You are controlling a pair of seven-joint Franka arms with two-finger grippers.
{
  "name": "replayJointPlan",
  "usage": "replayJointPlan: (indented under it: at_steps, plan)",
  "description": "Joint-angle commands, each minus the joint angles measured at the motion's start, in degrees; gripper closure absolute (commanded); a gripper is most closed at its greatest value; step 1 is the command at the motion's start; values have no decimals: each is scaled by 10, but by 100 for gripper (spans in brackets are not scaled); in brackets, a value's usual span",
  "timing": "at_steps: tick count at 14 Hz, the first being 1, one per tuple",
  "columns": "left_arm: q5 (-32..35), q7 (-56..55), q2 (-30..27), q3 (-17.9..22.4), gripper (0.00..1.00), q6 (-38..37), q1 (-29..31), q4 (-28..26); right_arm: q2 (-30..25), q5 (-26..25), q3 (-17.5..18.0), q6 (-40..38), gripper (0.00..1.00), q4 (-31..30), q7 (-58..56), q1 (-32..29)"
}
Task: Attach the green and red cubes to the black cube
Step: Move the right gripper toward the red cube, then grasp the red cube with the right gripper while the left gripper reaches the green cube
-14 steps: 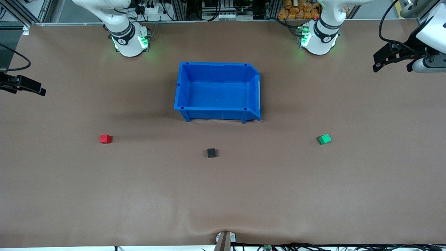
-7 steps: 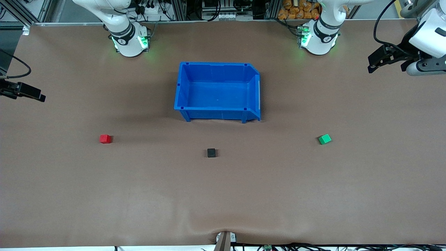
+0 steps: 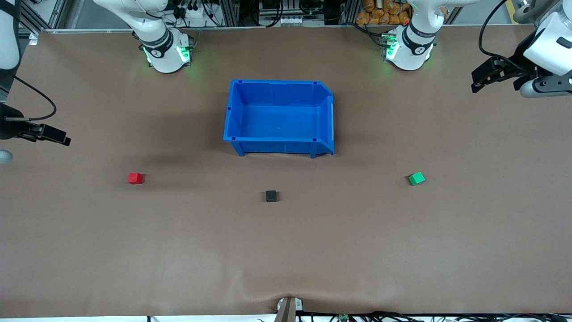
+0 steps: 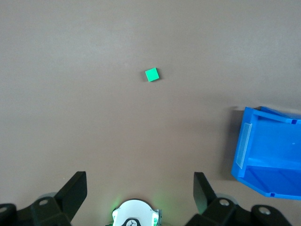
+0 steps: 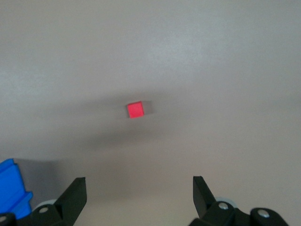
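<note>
The red cube (image 3: 135, 178) lies on the table toward the right arm's end; it also shows in the right wrist view (image 5: 135, 110). The green cube (image 3: 416, 179) lies toward the left arm's end and shows in the left wrist view (image 4: 152, 75). The black cube (image 3: 271, 196) lies between them, nearer the front camera than the blue bin. My right gripper (image 3: 61, 140) (image 5: 138, 182) is open and empty, in the air well apart from the red cube. My left gripper (image 3: 477, 84) (image 4: 139, 181) is open and empty, high over the table's left-arm end.
An empty blue bin (image 3: 279, 145) stands mid-table between the arm bases; its corner shows in both wrist views (image 4: 244, 155) (image 5: 11, 190). The left arm's base (image 4: 136, 215) shows below the left gripper.
My right gripper has moved in from the table's edge toward the red cube. My left gripper has shifted slightly toward the table's middle. The cubes have not moved.
</note>
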Motion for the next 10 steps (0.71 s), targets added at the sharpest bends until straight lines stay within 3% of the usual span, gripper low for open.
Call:
replayJointPlan:
  at_steps: [1,7,10]
  plan:
    - [4,-10,-3,-4,0,-7,3,-4,-8,3,9,49,0,-43,4,-17]
    - [4,-9,-2,-4,0,-1,0,-24,-8,3,10,152,0,-142,4,-11]
    - [4,-9,13,-12,0,9,-7,-24,23,3,10,163,0,-150,4,-8]
